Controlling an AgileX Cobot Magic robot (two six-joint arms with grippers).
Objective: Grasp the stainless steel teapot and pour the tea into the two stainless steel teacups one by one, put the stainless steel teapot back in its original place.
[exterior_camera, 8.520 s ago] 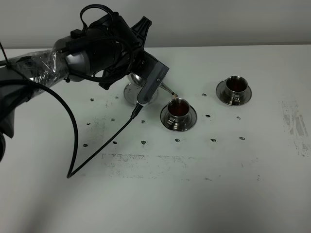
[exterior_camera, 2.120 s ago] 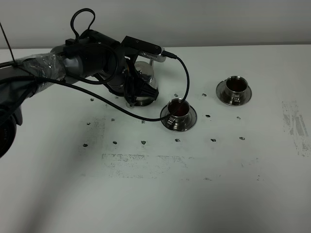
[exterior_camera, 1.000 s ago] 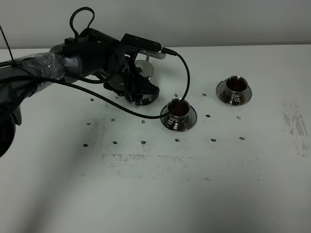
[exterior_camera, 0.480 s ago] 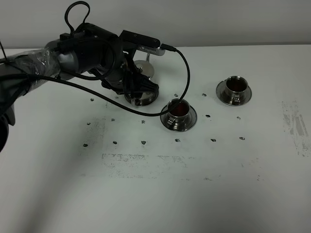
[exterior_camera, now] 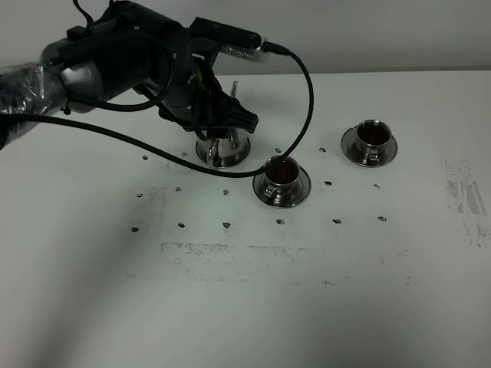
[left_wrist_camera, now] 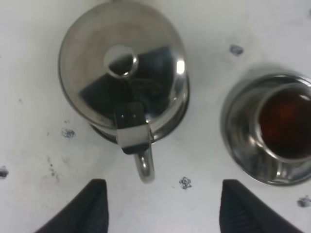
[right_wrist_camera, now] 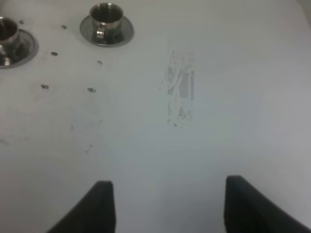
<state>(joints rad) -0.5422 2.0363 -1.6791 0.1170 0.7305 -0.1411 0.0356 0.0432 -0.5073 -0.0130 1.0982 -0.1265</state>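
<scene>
The stainless steel teapot [exterior_camera: 223, 148] [left_wrist_camera: 124, 82] stands upright on its round steel coaster [exterior_camera: 222, 161], lid on, loop handle [left_wrist_camera: 144, 166] facing my left gripper. My left gripper [exterior_camera: 221, 121] [left_wrist_camera: 165, 208] hovers just above it, open, its fingers apart and clear of the handle. One teacup [exterior_camera: 281, 180] [left_wrist_camera: 279, 130] on its saucer sits right beside the pot with reddish-brown tea [left_wrist_camera: 285, 124] in it. The second teacup [exterior_camera: 370, 142] [right_wrist_camera: 106, 20] stands farther right, also holding tea. My right gripper [right_wrist_camera: 170, 204] is open over bare table, out of the exterior view.
The white table [exterior_camera: 253, 299] carries small dark marks and scuffed grey patches [right_wrist_camera: 180, 90]. A black cable [exterior_camera: 303, 115] loops from the left arm down past the near cup. The bulky left arm [exterior_camera: 115, 57] overhangs the table's back left.
The left arm has risen up and away from the teapot over the last second, leaving it standing on its coaster. Much earlier the pot was tilted, pouring into the near cup.
</scene>
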